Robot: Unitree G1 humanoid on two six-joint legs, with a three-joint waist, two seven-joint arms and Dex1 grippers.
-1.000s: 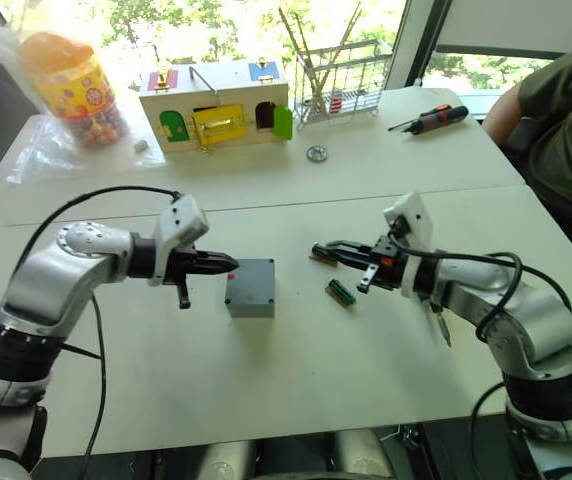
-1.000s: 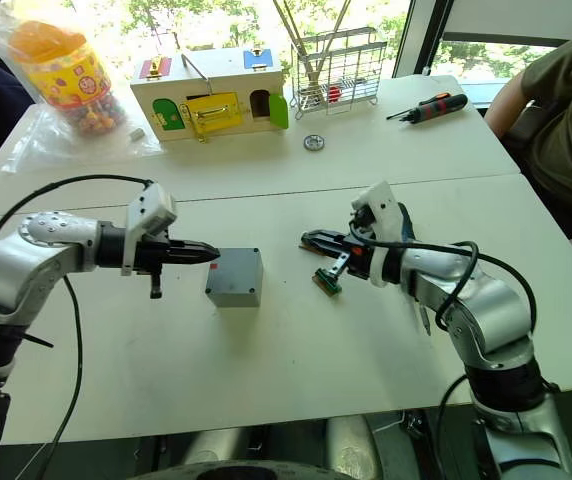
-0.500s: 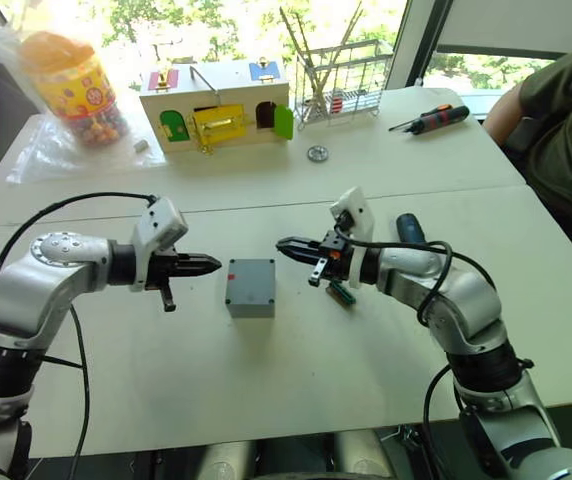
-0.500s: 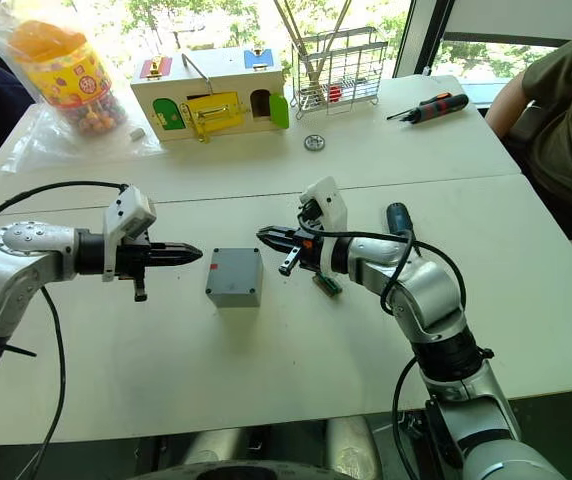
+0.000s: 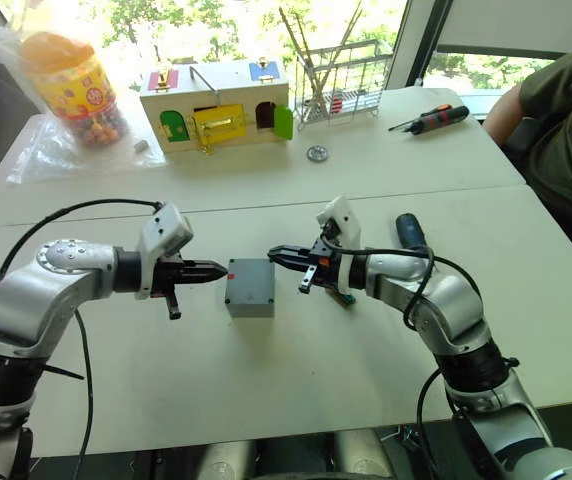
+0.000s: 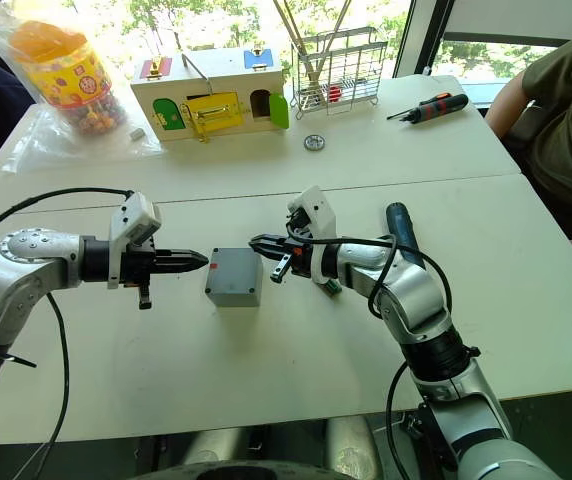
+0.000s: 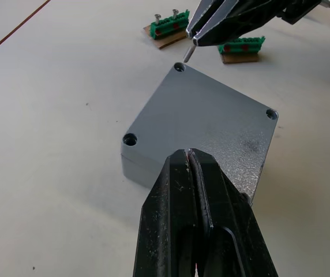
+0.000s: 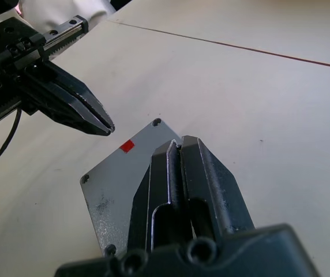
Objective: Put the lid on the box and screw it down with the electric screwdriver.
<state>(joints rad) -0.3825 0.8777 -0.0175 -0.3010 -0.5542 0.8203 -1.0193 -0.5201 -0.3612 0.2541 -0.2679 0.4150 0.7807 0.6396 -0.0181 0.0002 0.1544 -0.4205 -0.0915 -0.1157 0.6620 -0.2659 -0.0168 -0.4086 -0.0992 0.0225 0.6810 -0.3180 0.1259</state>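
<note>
- The box (image 5: 250, 287) sits mid-bench with the lid (image 7: 211, 124) already on it, so its inside is hidden.
- The left gripper (image 5: 220, 268), fingers pressed together and empty, points at the box's left side; the right gripper (image 5: 277, 256), closed, points at the far right corner.
- The left wrist view shows a small screw (image 7: 187, 53), probably pinched in the right gripper's tips, just above a corner hole.
- The electric screwdriver (image 6: 398, 226) lies behind the right forearm.
- The jar (image 5: 71, 88) at the far left corner holds coloured pieces.
</note>
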